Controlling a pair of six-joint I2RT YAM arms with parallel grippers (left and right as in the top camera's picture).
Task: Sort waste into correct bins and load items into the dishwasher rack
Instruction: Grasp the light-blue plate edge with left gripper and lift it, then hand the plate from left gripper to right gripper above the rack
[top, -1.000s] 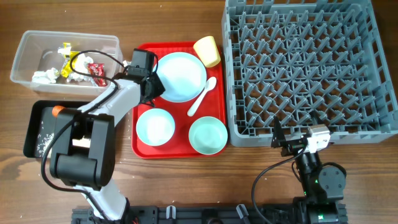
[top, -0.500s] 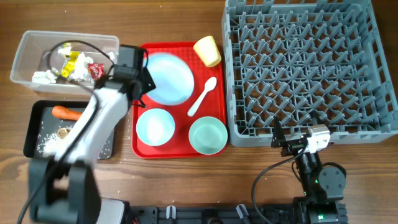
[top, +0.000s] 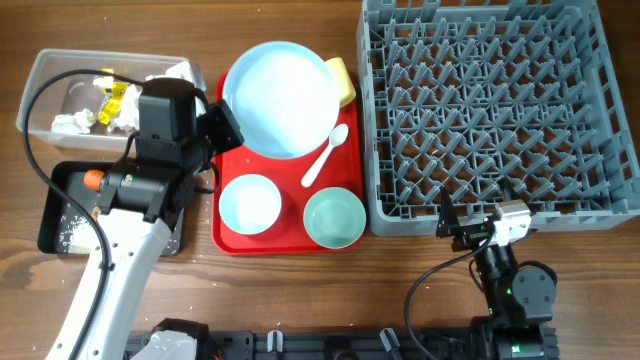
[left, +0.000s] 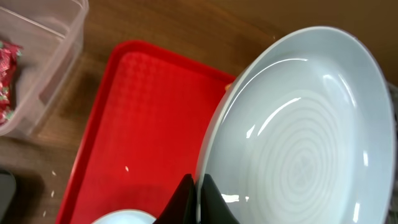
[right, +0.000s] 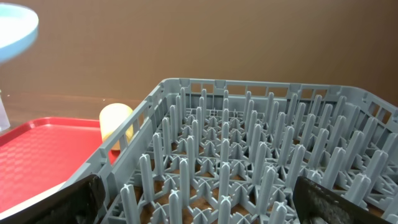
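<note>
My left gripper (top: 222, 128) is shut on the rim of the large pale-blue plate (top: 280, 98) and holds it lifted above the red tray (top: 288, 236). In the left wrist view the jaws (left: 198, 198) pinch the plate (left: 298, 130) edge. On the tray sit a pale-blue bowl (top: 249, 203), a mint-green bowl (top: 334, 216), a white spoon (top: 326, 155) and a yellow cup (top: 341, 78), partly hidden by the plate. The grey rack (top: 495, 105) stands at the right. My right gripper (top: 455, 228) is open at the rack's front edge, its fingers wide apart in the right wrist view (right: 199, 199).
The clear tub (top: 45, 80) at the far left holds wrappers (top: 112, 98) and tissue (top: 70, 122). The black tray (top: 55, 200) below it holds a carrot (top: 93, 178) and rice grains. The left arm covers part of both bins.
My left gripper has lifted the pale-blue plate off the red tray and raised it, so it looks larger and now covers part of the yellow cup. The right arm has not moved.
</note>
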